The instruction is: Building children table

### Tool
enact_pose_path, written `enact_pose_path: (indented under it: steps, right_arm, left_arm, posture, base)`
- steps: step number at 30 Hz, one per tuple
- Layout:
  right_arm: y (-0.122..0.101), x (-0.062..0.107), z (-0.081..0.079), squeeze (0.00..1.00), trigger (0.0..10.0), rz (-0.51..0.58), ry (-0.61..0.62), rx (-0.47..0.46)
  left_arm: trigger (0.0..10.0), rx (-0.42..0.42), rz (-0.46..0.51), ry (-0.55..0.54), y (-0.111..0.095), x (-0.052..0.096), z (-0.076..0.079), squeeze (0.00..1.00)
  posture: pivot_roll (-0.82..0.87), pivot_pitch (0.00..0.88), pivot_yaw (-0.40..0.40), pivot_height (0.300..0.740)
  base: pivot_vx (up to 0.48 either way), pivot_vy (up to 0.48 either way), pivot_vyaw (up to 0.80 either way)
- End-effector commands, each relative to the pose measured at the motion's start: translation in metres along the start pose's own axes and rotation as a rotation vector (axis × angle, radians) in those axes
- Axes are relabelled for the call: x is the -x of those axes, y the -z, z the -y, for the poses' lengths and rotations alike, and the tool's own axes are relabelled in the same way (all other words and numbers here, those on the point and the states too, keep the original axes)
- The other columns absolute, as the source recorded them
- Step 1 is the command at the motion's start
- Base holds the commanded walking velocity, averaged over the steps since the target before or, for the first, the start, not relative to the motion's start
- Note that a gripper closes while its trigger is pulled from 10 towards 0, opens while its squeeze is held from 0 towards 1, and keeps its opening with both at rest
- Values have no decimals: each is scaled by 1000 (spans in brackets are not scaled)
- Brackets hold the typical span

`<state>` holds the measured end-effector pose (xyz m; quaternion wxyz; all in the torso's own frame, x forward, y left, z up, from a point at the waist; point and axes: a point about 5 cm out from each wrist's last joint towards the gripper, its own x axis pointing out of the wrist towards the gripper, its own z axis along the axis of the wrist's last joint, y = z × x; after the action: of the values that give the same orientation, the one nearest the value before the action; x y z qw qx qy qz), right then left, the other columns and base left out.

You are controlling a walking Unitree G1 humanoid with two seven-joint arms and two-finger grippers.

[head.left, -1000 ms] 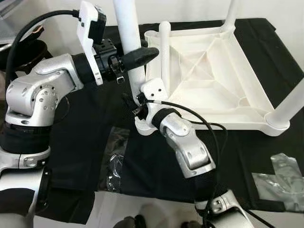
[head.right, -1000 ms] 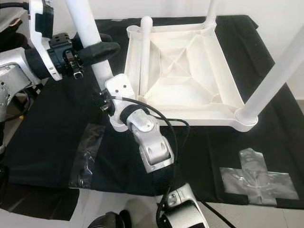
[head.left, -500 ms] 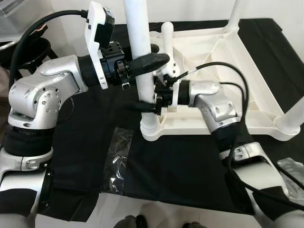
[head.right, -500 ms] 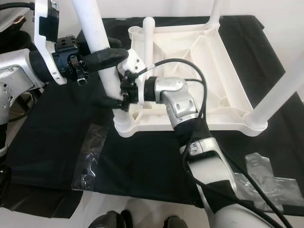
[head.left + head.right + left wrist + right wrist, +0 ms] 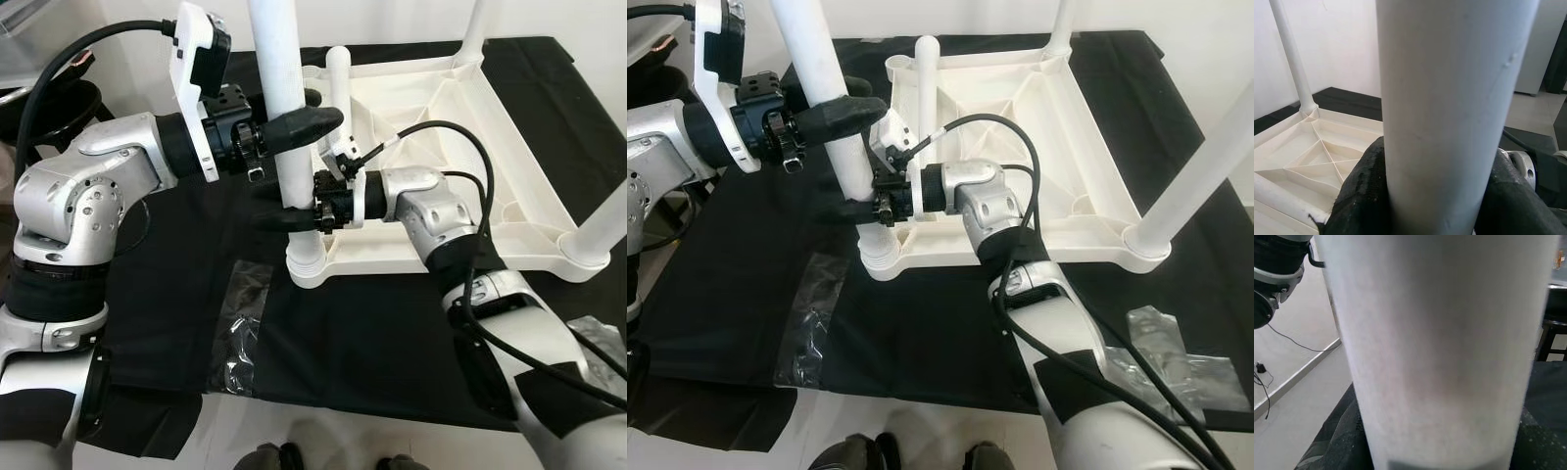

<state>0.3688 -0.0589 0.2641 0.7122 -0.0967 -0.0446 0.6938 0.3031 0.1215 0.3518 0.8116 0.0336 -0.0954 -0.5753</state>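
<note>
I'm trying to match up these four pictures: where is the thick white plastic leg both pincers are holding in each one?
Left eye: thick white plastic leg, upright, left of centre.
Right eye: upper left.
Left wrist: close-up centre.
Right wrist: close-up centre.
Shared landmark: the upturned white ribbed tabletop.

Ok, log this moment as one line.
left pincer: shut on white plastic table leg | right pincer: shut on same leg, lower | leg upright in upturned white tabletop corner socket

The upper end of the near white leg (image 5: 284, 108) is cut off by the frame's top edge. The far finger of the left tool (image 5: 294, 122) is hidden behind that leg. The right tool (image 5: 294, 217) is largely masked by the leg. In the right wrist view the leg (image 5: 1444, 347) is blurred.
</note>
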Motion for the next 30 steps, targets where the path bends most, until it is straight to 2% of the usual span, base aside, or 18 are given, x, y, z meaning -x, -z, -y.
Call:
enact_pose_path:
  steps: [1, 4, 5, 8, 10, 12, 13, 14, 15, 16, 17, 18, 19, 20, 22, 25, 26, 30]
  right_arm:
    - [-3, -4, 5, 0, 0, 27, 43, -14]
    - [-2, -3, 7, 0, 0, 30, 72, -5]
    - [-1, -1, 9, 0, 0, 19, 113, 4]
    - [4, 3, 13, 0, 0, -1, 211, 4]
    - [4, 3, 13, 0, 0, -1, 211, 4]
    - [14, 6, 13, 0, 0, -26, 362, -17]
    - [14, 6, 13, 0, 0, -26, 362, -17]
    - [26, 1, 12, 0, 0, -70, 709, 2]
    - [26, 1, 12, 0, 0, -70, 709, 2]
    - [43, -4, -8, 0, 0, -84, 932, -36]
    - [43, -4, -8, 0, 0, -84, 932, -36]
    - [52, -3, -26, 0, 0, -81, 1117, -60]
    - [52, -3, -26, 0, 0, -81, 1117, -60]
    - [59, -7, -38, 0, 0, -69, 1171, -104]
    - [59, -11, -41, 0, 0, -52, 1148, -101]
    - [57, -15, -36, 0, 0, -44, 1133, -84]
    - [56, -16, -31, 0, 0, -39, 1124, -72]
    - [51, -15, -25, 0, 0, -35, 1140, -57]
  left_arm:
    - [0, 16, -26, 133, 7, -11, 16, 0]
    - [0, -3, -5, 114, 4, -12, 14, 0]
    - [10000, -19, -14, 113, 4, -12, 15, 1000]
    - [10000, -14, -14, 126, 4, -11, 15, 1000]
    - [10000, -14, -14, 126, 4, -11, 15, 1000]
    - [10000, -9, -7, 96, 3, -9, 12, 1000]
    - [10000, -9, -7, 96, 3, -9, 12, 1000]
    - [10000, -10, -9, 79, 2, -8, 11, 1000]
    - [10000, -10, -9, 79, 2, -8, 11, 1000]
    - [10000, -5, -9, 66, 3, -6, 10, 1000]
    - [10000, -5, -9, 66, 3, -6, 10, 1000]
    - [10000, -6, -17, 57, 4, -5, 9, 1000]
    - [10000, -6, -17, 57, 4, -5, 9, 1000]
    - [10000, -6, -22, 57, 5, -4, 8, 1000]
    - [10000, -13, -28, 53, 6, -5, 8, 1000]
    - [10000, -22, -35, 42, 7, -6, 6, 1000]
    - [10000, -26, -38, 35, 7, -7, 5, 0]
    - [10000, -20, -40, 21, 7, -7, 5, 0]
  posture:
    - [-43, 158, 101, 740]
    - [-46, 157, 100, 740]
    - [-51, 159, 99, 740]
    - [-54, 161, 97, 740]
    - [-54, 161, 97, 740]
    - [-66, 159, 67, 740]
    - [-66, 159, 67, 740]
    - [-51, 156, 69, 740]
    - [-51, 156, 69, 740]
    - [-37, 169, 85, 740]
    - [-37, 169, 85, 740]
    - [-36, 170, 88, 740]
    - [-36, 170, 88, 740]
    - [-42, 168, 98, 740]
    - [-43, 158, 92, 740]
    - [-46, 149, 87, 740]
    - [-43, 146, 84, 740]
    - [-36, 143, 84, 740]
  base:
    - [0, 0, 0]
    - [0, 0, 0]
    - [0, 0, 0]
    - [0, 0, 0]
    - [0, 0, 0]
    - [0, 0, 0]
    - [0, 0, 0]
    - [0, 0, 0]
    - [0, 0, 0]
    - [0, 0, 0]
    - [0, 0, 0]
    - [0, 0, 0]
    - [0, 0, 0]
    - [0, 0, 0]
    - [0, 0, 0]
    - [0, 0, 0]
    - [0, 0, 0]
    - [0, 0, 0]
